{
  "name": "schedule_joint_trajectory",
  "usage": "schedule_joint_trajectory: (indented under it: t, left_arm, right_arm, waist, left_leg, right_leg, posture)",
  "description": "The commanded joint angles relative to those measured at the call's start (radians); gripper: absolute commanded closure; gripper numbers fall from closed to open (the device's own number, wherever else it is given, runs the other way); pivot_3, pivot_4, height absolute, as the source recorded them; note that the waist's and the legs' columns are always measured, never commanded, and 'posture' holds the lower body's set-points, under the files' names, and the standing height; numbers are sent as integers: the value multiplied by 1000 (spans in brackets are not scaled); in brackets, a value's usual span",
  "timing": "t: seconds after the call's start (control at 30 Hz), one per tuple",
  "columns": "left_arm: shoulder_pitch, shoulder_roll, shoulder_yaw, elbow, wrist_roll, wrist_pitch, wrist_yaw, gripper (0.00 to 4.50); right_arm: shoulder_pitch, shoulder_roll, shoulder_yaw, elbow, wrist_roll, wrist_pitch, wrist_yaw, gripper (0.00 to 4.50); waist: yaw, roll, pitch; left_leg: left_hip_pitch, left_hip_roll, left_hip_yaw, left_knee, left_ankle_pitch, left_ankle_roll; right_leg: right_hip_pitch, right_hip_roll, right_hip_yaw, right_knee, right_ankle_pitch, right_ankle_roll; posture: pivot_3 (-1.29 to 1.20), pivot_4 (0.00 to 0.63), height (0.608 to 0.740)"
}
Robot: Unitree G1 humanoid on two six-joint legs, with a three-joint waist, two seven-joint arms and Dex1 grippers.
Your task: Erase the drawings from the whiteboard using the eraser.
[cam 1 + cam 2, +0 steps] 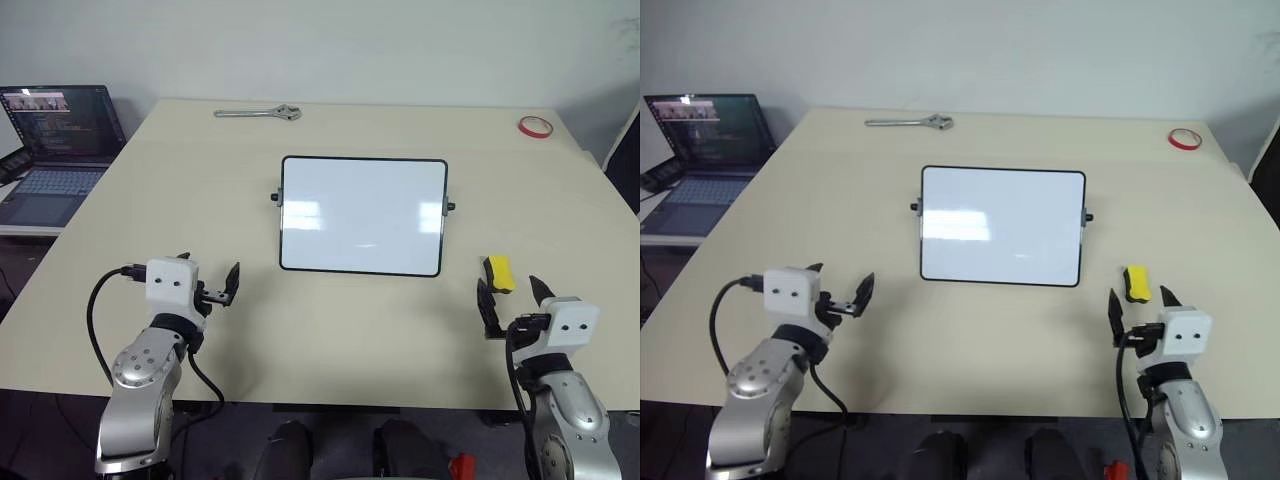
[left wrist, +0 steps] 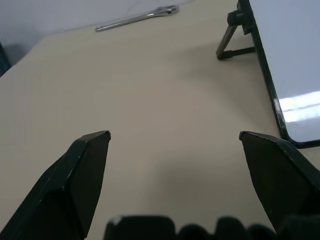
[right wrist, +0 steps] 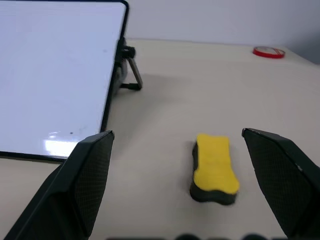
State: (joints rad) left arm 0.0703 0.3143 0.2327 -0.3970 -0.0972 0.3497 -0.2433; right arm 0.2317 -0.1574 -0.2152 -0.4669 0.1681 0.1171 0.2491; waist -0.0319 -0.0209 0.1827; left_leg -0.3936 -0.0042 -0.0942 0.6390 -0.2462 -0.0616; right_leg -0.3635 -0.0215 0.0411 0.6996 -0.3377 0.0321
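The whiteboard [image 1: 362, 215] stands propped near the middle of the table [image 1: 300, 330], tilted back on its small side legs, and its face looks clean: no drawings can be made out on it, though glare across the lower part and a few tiny specks in the right wrist view leave some doubt about faint remnants. The eraser [image 1: 498, 272] lies flat on the table, yellow top up, just off the board's lower right corner and apart from it. The right gripper [image 1: 514, 303] hovers just on the near side of the eraser with its jaws spread wide and nothing between them; in the right wrist view the eraser [image 3: 215, 169] sits ahead of the black fingers [image 3: 82, 185], a little toward one side rather than centred. The left gripper [image 1: 222, 285] is also spread apart and empty, over bare table to the board's lower left. If marks do remain, the main risk is in retaking the eraser: a closing gripper that is off-centre could nudge the block sideways or pinch only one end, so it twists in the grip. Pressing on the propped board could also tip or slide it, since nothing braces it.
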Motion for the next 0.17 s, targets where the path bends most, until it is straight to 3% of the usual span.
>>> schedule_joint_trajectory:
  t: [0.03,0.17]
  left_arm:
    - [-5,-25,-18,-22,28,-28,49,0]
    - [-24,-22,-25,7,35,-47,49,0]
  right_arm:
    - [-45,-41,-23,-33,25,15,8,13]
    - [-73,-87,-41,-31,34,57,6,13]
  waist:
    - [2,0,0]
    - [2,0,0]
  left_leg:
    - [0,0,0,0,0,0]
    - [-1,-1,-1,0,0,0]
  right_leg:
    - [0,0,0,0,0,0]
    - [1,0,-1,-1,0,0]
  posture:
    - [0,150,740]
    - [0,150,740]
